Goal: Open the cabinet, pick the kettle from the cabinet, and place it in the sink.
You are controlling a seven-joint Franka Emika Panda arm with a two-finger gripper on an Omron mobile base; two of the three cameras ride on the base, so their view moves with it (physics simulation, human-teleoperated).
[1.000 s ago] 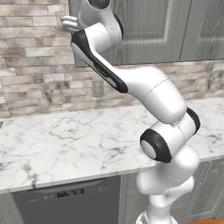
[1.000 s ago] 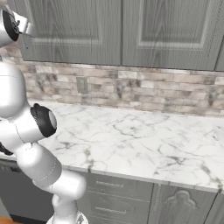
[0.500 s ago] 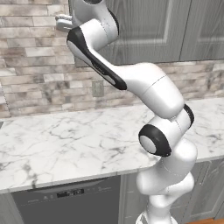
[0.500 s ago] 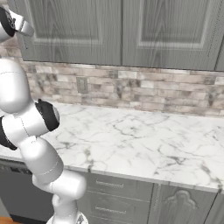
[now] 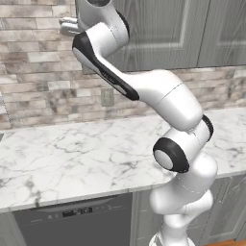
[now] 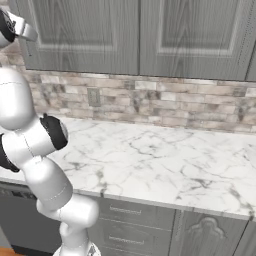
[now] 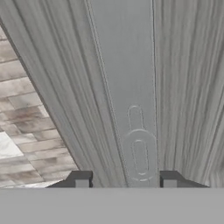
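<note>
- Cabinet door is stiff and hinged, still closed; its slim handle at six o'clock is the hold.
- Tool fingertips straddle that handle; clamped or not, I cannot tell.

Wall cabinet hanging above the backsplash, countertop spreading below in front of it. Outlet set in the backsplash. Dishwasher under the countertop, left of the arm's base (drawers to its right).
</note>
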